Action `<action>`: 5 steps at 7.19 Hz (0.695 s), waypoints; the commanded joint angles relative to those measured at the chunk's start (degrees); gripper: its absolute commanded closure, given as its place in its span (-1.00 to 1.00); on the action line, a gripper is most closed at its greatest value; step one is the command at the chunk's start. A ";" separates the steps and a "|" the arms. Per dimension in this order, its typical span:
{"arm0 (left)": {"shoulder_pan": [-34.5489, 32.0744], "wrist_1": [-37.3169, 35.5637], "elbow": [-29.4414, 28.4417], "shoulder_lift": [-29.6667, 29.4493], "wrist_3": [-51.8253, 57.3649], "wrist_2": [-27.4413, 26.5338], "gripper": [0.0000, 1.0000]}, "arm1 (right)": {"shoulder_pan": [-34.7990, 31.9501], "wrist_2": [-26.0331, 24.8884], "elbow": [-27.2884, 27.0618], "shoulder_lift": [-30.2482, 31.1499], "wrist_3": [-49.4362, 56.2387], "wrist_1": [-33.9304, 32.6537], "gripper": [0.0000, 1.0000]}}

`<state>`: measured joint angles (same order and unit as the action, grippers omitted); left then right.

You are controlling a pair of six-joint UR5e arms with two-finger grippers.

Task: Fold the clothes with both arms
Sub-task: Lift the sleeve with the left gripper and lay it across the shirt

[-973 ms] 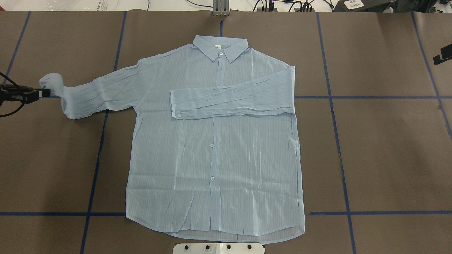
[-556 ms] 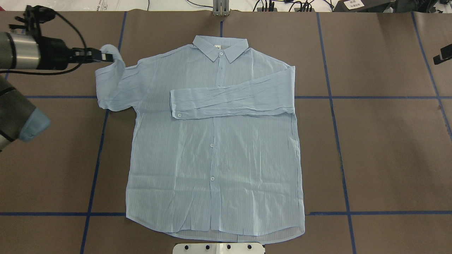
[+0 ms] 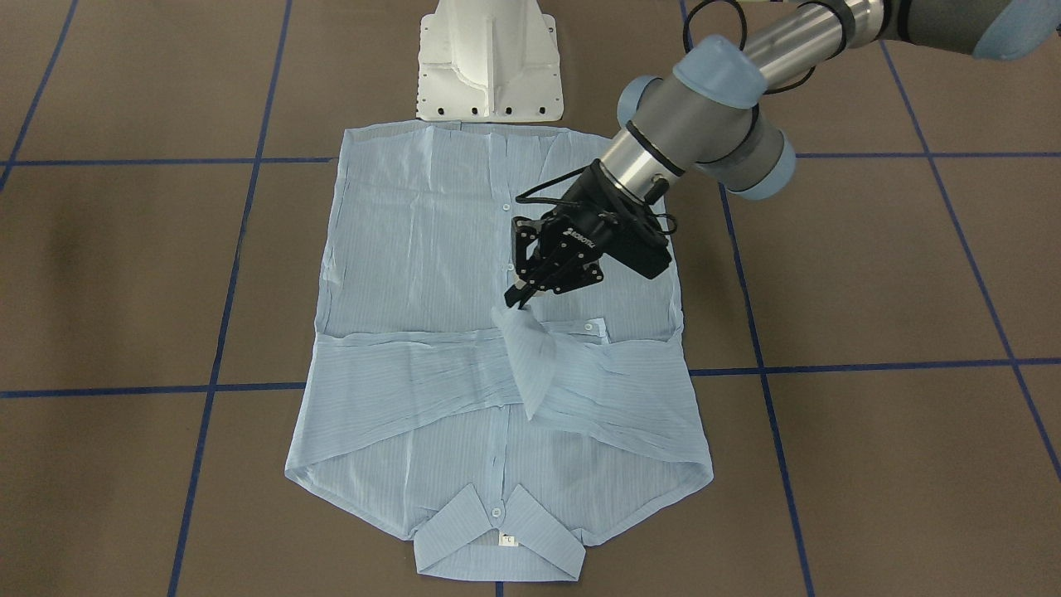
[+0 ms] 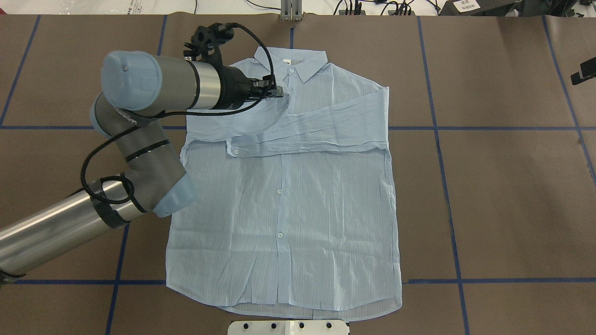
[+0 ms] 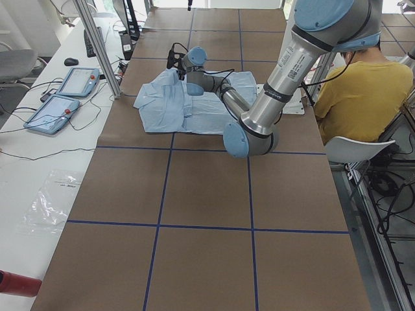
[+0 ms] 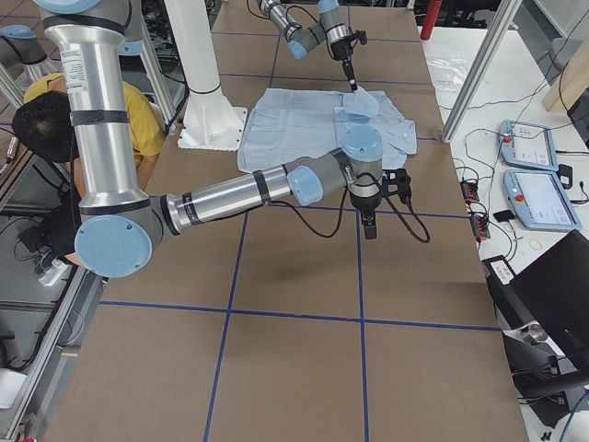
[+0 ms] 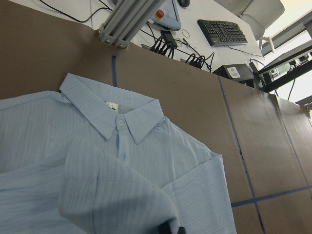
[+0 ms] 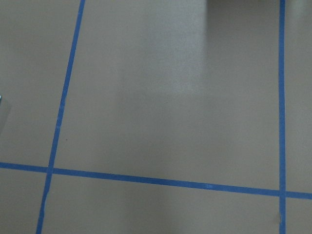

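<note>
The pale blue shirt (image 4: 288, 209) lies flat, buttons up, with its collar (image 4: 291, 63) at the far side. One sleeve (image 4: 321, 130) is folded across the chest. My left gripper (image 4: 279, 91) is shut on the cuff of the other sleeve (image 3: 530, 356) and holds it above the chest, just below the collar. The sleeve hangs from the fingertips. The left wrist view shows the collar (image 7: 112, 114) and the lifted fabric (image 7: 117, 195). My right gripper (image 6: 370, 228) hovers over bare table well off the shirt; I cannot tell if it is open or shut.
The white pedestal base (image 4: 288, 327) stands at the shirt's hem. Blue tape lines (image 4: 437, 128) grid the brown table. A metal post (image 4: 291, 11) stands at the far edge. A person in yellow (image 5: 360, 97) sits beside the robot. Pendants (image 5: 65, 94) lie on the side bench.
My left gripper has carried the sleeve cuff from the far left of the table up and over onto the shirt's chest near the collar. The right arm has not moved.
</note>
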<state>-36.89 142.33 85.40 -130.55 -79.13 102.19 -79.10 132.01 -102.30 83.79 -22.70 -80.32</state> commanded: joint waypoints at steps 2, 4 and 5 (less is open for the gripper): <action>9.97 0.22 -10.67 -7.43 0.99 -10.59 -0.40 | 0.00 0.00 0.08 0.06 -0.07 -0.01 -1.00; 12.80 -0.04 -11.39 -8.84 4.75 -14.20 -1.00 | 0.00 0.00 0.08 -0.03 -0.24 -0.01 -1.00; 12.81 -0.56 -10.87 -8.76 7.47 -13.43 -1.00 | 0.00 0.08 -0.36 -0.21 -1.89 -0.01 -1.00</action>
<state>-24.73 142.22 74.34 -139.01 -74.51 88.96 -79.10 132.03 -102.30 83.75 -23.30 -80.33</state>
